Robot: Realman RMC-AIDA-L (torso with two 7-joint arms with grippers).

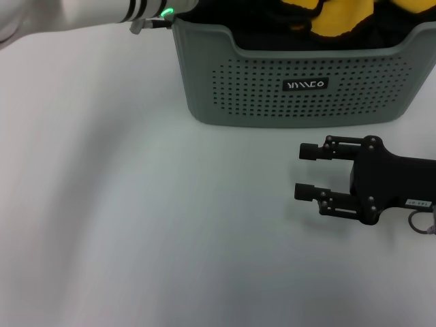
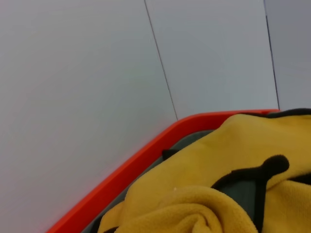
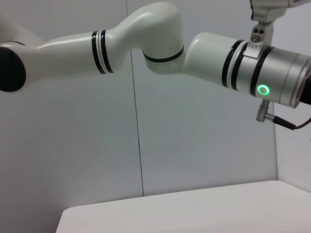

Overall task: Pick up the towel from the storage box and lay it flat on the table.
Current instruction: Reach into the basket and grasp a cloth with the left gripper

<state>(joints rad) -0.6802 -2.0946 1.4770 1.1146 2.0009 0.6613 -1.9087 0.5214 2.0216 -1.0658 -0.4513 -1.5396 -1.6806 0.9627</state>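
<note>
The grey-green storage box (image 1: pixel 300 95) stands on the white table (image 1: pixel 136 225) at the far middle-right, its black label facing me. Yellow cloth with black edging (image 1: pixel 340 17) lies bunched inside it. In the left wrist view the yellow cloth (image 2: pixel 204 170) shows close up with a grey-green fold (image 2: pixel 245 191), against the box rim (image 2: pixel 146 155). I cannot tell which fold is the towel. My left arm (image 1: pixel 88 17) reaches in from the far left to the box's left corner; its gripper is out of view. My right gripper (image 1: pixel 304 172) is open and empty, low over the table in front of the box.
The left arm's wrist with a green ring light (image 3: pixel 263 89) shows in the right wrist view, high above the table's surface (image 3: pixel 184 211). A pale panelled wall (image 2: pixel 97 73) stands behind the box.
</note>
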